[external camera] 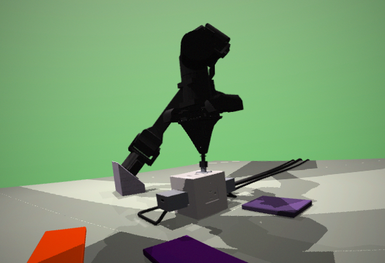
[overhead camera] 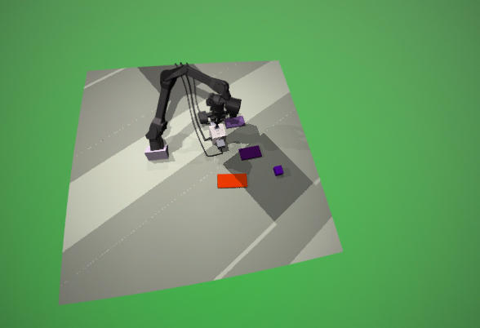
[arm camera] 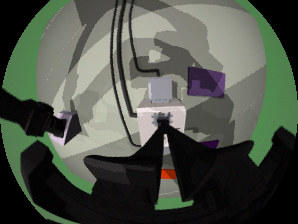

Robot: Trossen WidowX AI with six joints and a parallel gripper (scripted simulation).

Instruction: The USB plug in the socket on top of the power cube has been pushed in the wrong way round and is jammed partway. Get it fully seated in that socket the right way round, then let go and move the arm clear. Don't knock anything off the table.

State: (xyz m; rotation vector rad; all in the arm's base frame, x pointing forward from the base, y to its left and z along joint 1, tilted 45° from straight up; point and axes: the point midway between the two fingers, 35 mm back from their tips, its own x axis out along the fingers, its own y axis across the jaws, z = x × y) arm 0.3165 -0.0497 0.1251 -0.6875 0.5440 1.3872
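Note:
The pale power cube stands upright on the table. The small dark USB plug is upright at the socket on its top. In the exterior view a short piece of the plug's metal shows between its dark body and the cube's top. My gripper points straight down over the cube and is shut on the plug's upper end. The fingers hide most of the plug in the wrist view. Which way round the plug faces cannot be told.
Grey plug blocks stick out of the cube's sides, with black cables beside it. A purple slab, a dark purple slab, an orange slab and a small purple block lie around.

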